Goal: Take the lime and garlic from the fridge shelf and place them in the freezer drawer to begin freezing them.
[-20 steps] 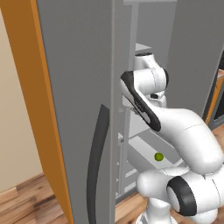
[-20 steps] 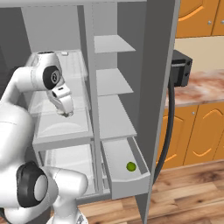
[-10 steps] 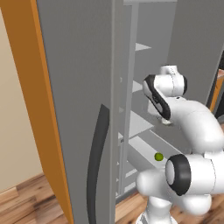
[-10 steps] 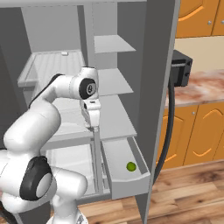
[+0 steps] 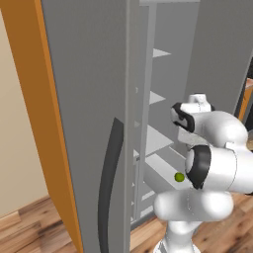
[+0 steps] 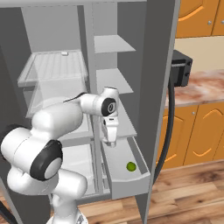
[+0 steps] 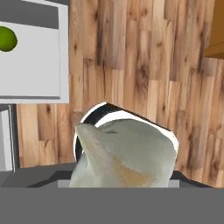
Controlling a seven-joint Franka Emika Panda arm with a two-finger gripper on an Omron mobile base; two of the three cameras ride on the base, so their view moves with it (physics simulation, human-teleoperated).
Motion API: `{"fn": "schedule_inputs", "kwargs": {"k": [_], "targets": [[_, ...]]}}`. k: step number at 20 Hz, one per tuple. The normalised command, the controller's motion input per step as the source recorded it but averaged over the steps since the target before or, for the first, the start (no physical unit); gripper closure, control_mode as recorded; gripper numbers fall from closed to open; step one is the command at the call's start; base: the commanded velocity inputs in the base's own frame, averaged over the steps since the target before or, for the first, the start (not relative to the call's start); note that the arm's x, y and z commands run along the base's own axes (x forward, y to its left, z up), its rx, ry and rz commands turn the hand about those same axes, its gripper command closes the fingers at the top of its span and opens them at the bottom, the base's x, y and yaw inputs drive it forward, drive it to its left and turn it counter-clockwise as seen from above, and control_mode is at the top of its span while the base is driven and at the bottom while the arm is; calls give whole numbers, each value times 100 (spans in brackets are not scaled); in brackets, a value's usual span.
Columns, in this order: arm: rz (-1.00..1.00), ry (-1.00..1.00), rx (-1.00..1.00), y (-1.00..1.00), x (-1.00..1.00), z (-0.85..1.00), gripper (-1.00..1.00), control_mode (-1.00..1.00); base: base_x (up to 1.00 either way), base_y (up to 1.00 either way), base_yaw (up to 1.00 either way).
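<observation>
My hand point(image 6: 112, 142) clamped on pale whitish-grey lumpy garlic bulb point(image 7: 124, 153); fingers hidden behind bulb in hand view, bulb's lower part cut off there. In right base view bulb too small to make out at hand's tip; hand hangs over floor beside pulled-out pale grey shallow freezer drawer point(image 6: 142, 168). Small round yellowish-green lime point(image 6: 131, 166) lies inside drawer, toward its front; left base view shows lime point(image 5: 179, 177) just left of my arm. Ribbed translucent fridge shelf point(image 6: 52, 68) high at left, white tab at back
</observation>
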Motion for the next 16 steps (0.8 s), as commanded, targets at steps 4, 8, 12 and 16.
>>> {"fn": "schedule_inputs", "kwargs": {"k": [4,8,12,16], "targets": [[0,-7,-8,-24,31,-74,100,-100,0,0,0],[0,-7,-6,0,17,-55,100,-100,0,0,0],[2,-7,0,0,7,-22,100,-100,0,0,0],[5,-9,0,0,12,-24,100,-100,0,0,0]]}}
